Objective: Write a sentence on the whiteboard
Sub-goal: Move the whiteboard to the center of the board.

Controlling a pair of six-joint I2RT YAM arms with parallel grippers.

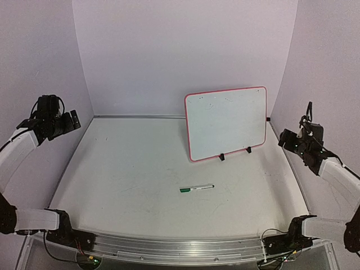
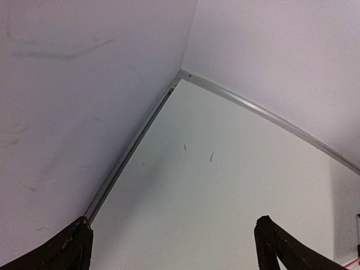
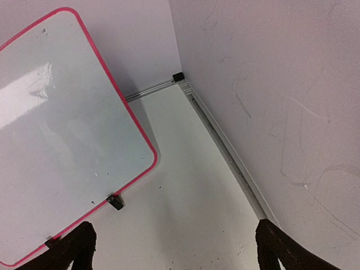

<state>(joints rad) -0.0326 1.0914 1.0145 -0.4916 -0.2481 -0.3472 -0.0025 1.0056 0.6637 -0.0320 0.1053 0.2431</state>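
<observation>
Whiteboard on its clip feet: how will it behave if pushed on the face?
The whiteboard likely tips or slides back: it stands propped on two small clip feet, nothing visibly bracing it. It looks thin, so probably light and easily shoved. Its glossy face may be slippery.

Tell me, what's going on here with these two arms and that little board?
Nothing is being handled right now. The left gripper and right gripper hang open and empty at the sides. The red-framed whiteboard stands propped on the table, with nothing written on it, and a green-capped marker lies in front of it, untouched.
</observation>
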